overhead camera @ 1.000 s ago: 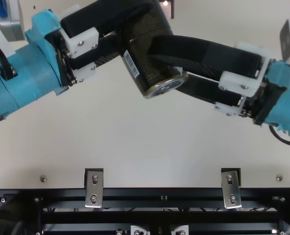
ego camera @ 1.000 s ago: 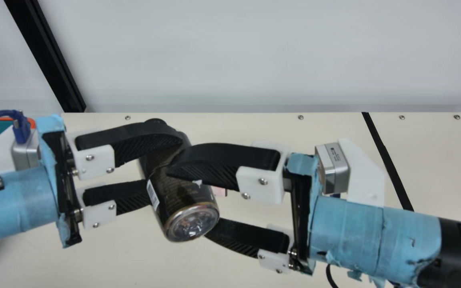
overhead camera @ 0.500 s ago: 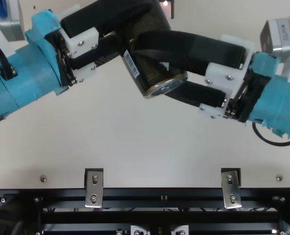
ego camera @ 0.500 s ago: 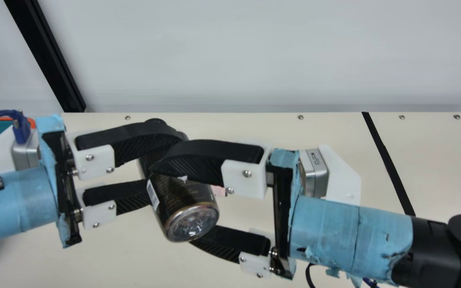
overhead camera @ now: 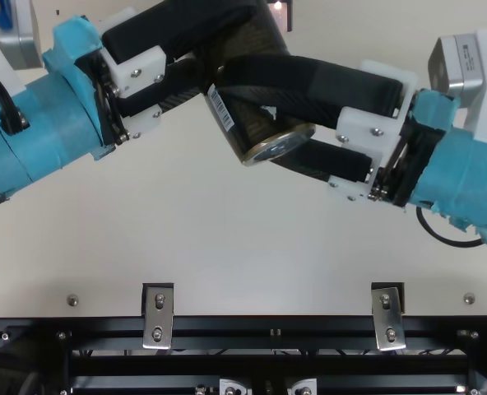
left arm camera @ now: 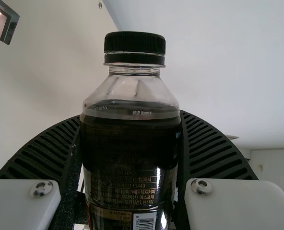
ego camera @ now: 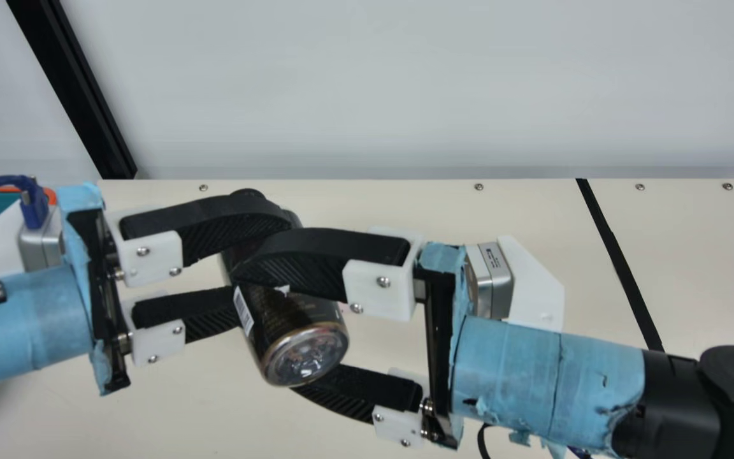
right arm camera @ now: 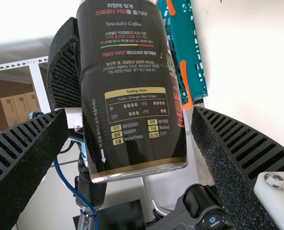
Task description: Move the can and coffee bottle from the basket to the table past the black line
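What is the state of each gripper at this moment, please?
Left gripper: closed on the coffee bottle, holding it at a tilt.
Right gripper: open around the bottle's lower part, with gaps at both sides, not holding it.

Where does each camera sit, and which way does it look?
Main view: on the neck, looking over the table to the black line; both arms show.
Top view: fixed above, looking steeply down; both arms show.
Left wrist view: on my left wrist, looking past its two fingers at the coffee bottle.
Right wrist view: on my right wrist, looking past its two fingers at the bottle and teal basket.
Main and top views share both grippers around the bottle.
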`<move>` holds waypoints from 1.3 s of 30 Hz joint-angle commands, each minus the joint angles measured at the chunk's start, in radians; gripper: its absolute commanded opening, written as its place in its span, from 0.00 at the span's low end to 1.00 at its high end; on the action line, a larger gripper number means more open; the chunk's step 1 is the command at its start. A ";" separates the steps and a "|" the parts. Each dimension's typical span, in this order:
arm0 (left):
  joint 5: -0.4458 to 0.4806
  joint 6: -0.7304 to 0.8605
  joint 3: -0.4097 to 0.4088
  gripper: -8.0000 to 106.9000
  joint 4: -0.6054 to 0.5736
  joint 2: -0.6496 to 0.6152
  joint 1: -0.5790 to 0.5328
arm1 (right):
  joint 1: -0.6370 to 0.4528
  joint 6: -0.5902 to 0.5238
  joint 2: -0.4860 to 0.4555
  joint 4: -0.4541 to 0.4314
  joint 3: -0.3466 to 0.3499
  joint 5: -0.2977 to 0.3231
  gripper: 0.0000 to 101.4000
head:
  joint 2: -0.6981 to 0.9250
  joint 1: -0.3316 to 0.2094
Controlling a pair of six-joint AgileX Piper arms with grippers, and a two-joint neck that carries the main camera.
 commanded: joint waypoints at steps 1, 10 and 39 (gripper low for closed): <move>0.000 0.000 0.000 0.16 0.000 0.000 0.000 | 0.000 0.000 0.000 0.000 0.000 0.000 0.00 | -0.003 -0.001; 0.000 0.000 0.000 0.31 -0.005 0.000 0.000 | 0.000 -0.001 0.000 -0.003 0.000 0.001 0.00 | -0.003 -0.001; -0.149 -0.097 -0.013 0.85 0.272 -0.058 0.194 | 0.000 -0.001 0.000 -0.002 0.000 -0.002 0.00 | -0.003 -0.001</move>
